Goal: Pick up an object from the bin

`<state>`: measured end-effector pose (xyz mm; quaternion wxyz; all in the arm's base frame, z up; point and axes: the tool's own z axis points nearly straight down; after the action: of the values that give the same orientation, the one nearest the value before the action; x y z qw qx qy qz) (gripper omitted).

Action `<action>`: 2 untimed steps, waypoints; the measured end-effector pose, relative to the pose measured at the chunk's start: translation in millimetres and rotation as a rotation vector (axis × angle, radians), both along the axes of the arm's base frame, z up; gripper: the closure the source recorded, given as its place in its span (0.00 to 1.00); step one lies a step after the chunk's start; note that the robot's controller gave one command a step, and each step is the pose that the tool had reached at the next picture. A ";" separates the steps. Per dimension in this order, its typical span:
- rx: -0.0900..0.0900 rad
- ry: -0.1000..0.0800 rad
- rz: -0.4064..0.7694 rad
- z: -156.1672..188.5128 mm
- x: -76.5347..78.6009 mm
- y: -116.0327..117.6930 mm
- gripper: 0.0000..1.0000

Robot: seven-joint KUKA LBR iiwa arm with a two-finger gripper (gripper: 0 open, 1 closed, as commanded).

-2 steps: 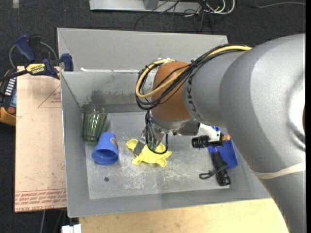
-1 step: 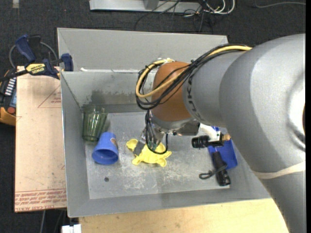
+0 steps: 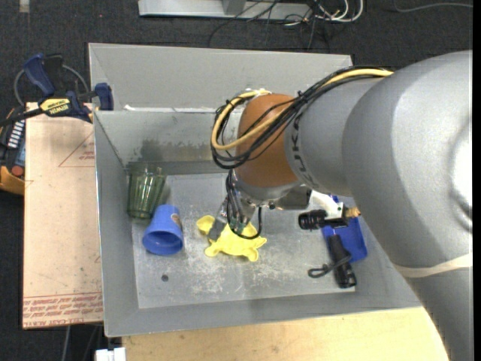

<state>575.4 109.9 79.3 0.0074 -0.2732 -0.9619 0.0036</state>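
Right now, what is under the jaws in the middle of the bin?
A flat yellow toy lies on the bin floor under the jaws. Its upper edge is covered by them, so contact cannot be seen.

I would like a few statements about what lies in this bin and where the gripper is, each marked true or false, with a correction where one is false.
1. The gripper is over the yellow flat thing near the middle of the bin. True.
2. The blue cup stands upright. False: it lies tipped on its side.
3. The green cup is at the bin's left side, next to the blue cup. True.
4. The blue and black tool lies left of the green cup. False: it lies at the bin's right side, far from both cups.
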 end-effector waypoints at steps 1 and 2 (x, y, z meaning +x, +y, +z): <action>-0.001 0.005 0.002 28.9 -1.4 -0.4 1.00; 0.001 -0.005 0.002 55.7 1.1 0.1 1.00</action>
<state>576.5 110.0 134.9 0.0052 -0.2722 -0.9622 0.0026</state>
